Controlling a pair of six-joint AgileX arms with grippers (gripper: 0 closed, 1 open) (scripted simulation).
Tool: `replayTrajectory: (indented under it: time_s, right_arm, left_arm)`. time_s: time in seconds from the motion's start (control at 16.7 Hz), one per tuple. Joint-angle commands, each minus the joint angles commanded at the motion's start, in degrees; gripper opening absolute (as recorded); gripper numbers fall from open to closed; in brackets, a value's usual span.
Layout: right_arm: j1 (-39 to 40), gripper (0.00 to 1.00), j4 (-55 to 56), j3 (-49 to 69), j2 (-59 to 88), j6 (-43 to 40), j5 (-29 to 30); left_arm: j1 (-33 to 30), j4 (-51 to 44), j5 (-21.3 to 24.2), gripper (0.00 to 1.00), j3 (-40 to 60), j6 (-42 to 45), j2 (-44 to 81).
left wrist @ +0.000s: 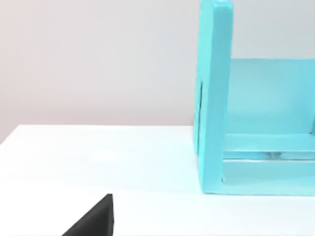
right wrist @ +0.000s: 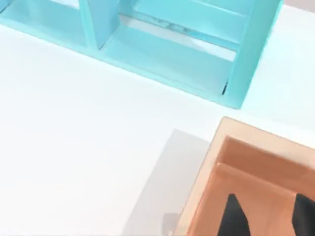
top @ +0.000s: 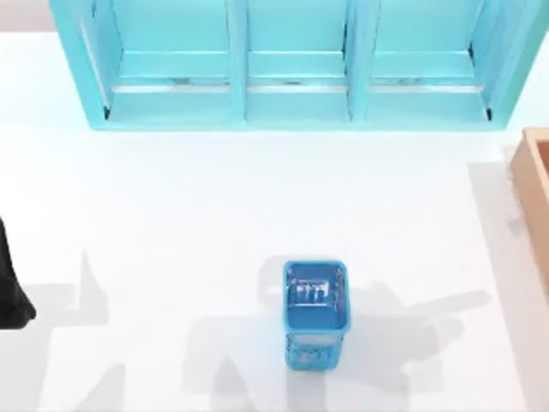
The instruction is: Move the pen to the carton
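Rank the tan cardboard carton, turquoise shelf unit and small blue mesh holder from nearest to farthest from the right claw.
1. Tan cardboard carton: directly beneath the open right claw, at the far right.
2. Turquoise shelf unit: at the back, its right end just past the carton's corner.
3. Small blue mesh holder: centre front in the top view, well left of the carton.

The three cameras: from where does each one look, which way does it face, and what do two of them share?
Top view: above the table, looking down on the turquoise shelf unit, the blue mesh holder and the carton at the right edge; a dark part of the left arm shows at the left edge.
Left wrist view: low over the table, facing the shelf unit's end; a black claw tip shows.
Right wrist view: above the carton, looking down into it; the right claw hangs open over it.
The top and right wrist views share carton and shelf unit.
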Motion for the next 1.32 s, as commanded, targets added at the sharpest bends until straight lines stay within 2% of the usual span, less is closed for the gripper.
replayTrajectory:
  time_s: [0.12, 0.3, 0.66, 1.08, 1.32]
  right_arm:
    - [-5.3, 0.0, -2.7, 1.1, 0.0, -2.2, 0.1]
    - [-8.7, 0.0, -4.8, 1.3, 0.1, -3.5, 0.3]
    - [-8.0, 0.0, -3.7, 0.4, 0.3, -3.2, 0.7]
    - [-4.6, 0.0, 11.5, -9.4, 3.0, -0.3, 3.3]
    - [-4.1, 0.0, 12.8, -10.5, 3.9, 0.4, 3.5]
  left_arm:
    - [0.0, 0.0, 0.0, 1.0, 0.0, 0.0, 0.0]
    - [0.0, 0.0, 0.0, 1.0, 0.0, 0.0, 0.0]
    - [0.0, 0.0, 0.0, 1.0, 0.0, 0.0, 0.0]
    - [0.0, 0.0, 0.0, 1.0, 0.0, 0.0, 0.0]
    - [0.0, 0.0, 0.0, 1.0, 0.0, 0.0, 0.0]
